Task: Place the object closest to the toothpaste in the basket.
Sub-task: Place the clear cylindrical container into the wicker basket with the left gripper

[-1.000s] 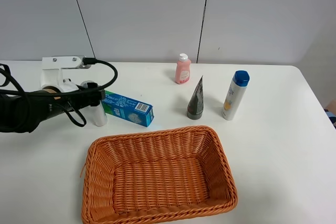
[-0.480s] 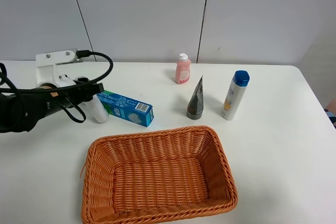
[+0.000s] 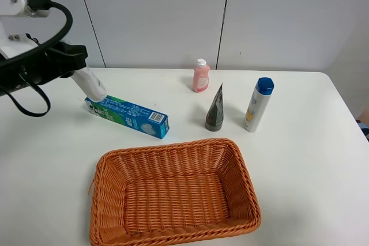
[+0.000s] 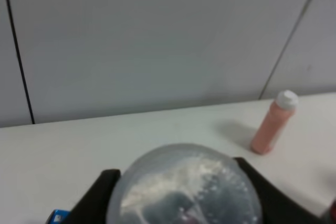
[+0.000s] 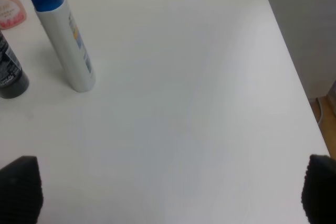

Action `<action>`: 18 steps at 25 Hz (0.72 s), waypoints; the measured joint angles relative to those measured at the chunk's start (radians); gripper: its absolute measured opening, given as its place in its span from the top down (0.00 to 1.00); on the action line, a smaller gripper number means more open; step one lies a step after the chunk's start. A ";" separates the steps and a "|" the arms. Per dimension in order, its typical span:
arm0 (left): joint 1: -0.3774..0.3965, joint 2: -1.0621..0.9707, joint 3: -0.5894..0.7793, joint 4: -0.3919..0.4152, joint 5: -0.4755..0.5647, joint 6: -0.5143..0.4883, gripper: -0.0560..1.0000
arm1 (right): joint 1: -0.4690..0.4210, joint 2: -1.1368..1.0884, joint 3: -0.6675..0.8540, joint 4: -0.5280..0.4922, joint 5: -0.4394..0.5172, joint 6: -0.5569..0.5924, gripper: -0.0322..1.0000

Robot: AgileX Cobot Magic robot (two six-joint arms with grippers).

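Observation:
My left gripper (image 3: 79,72) is shut on a clear white bottle (image 3: 90,85) and holds it tilted in the air, just above the far left end of the blue-green toothpaste box (image 3: 128,116). In the left wrist view the bottle's round end (image 4: 184,187) fills the space between the dark fingers (image 4: 97,195). The orange wicker basket (image 3: 104,177) stands at the front middle of the table, empty. My right gripper (image 5: 168,203) is open and empty over bare table; it is out of the high view.
A pink bottle (image 3: 200,76), a grey tube (image 3: 215,109) standing on its cap and a white bottle with a blue cap (image 3: 258,105) stand behind the basket on the right. The table's right edge (image 5: 294,77) is near the right gripper.
My left gripper has lifted the clear bottle off the table beside the toothpaste box and moved it up and to the left. The bottle now hangs tilted.

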 joint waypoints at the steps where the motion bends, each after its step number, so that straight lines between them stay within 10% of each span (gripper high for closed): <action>1: 0.000 -0.032 -0.014 0.017 0.054 0.008 0.54 | 0.000 0.000 0.000 0.000 0.000 0.000 0.01; 8: -0.045 -0.176 -0.040 0.065 0.353 0.108 0.54 | 0.000 0.000 0.000 0.000 0.000 0.000 0.01; 18: -0.405 -0.147 -0.040 -0.040 0.450 0.130 0.54 | 0.000 0.000 0.000 0.000 0.000 0.000 0.01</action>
